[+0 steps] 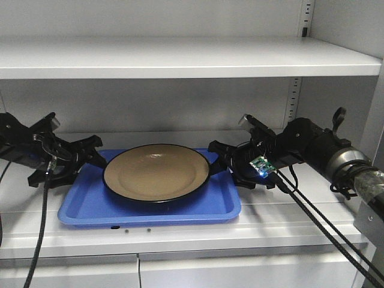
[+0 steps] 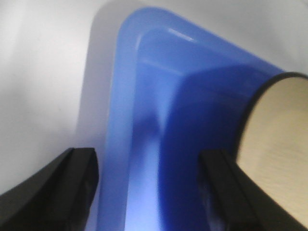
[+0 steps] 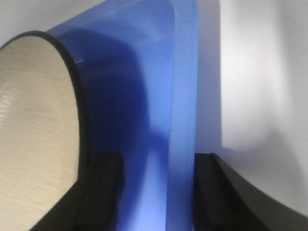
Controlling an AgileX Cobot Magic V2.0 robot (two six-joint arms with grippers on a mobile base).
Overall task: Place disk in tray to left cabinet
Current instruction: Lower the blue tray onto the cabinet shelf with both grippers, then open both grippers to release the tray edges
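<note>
Nearest the front camera, the closed lower doors [image 1: 180, 273] of the left cabinet [image 1: 180, 57] are showing beneath the shelf edge. On that shelf one tray [image 1: 90, 207] is lying flat, and one disk [image 1: 156, 172] is sitting inside it, roughly centred, tan face up, its black rim showing all round.

Two grippers are flanking the tray. At the left end, the left gripper [image 1: 90, 153] is reaching in low and angled down from the left, pointing toward the disk. Its jaws are standing wide apart in the left wrist view — one finger [image 2: 53, 190] over the pale shelf outside the tray's raised edge, the other just inside, beside the disk's rim; they are not gripping anything.

At the right end, the right gripper [image 1: 225, 159] is stretching in from the right on a low, slightly downward-sloping arm, a small green board lit on its wrist. Its jaws are likewise parted — straddling the tray's right edge, the inner finger [image 3: 103, 187] sitting just beside the disk, with no clamping visible.
</note>
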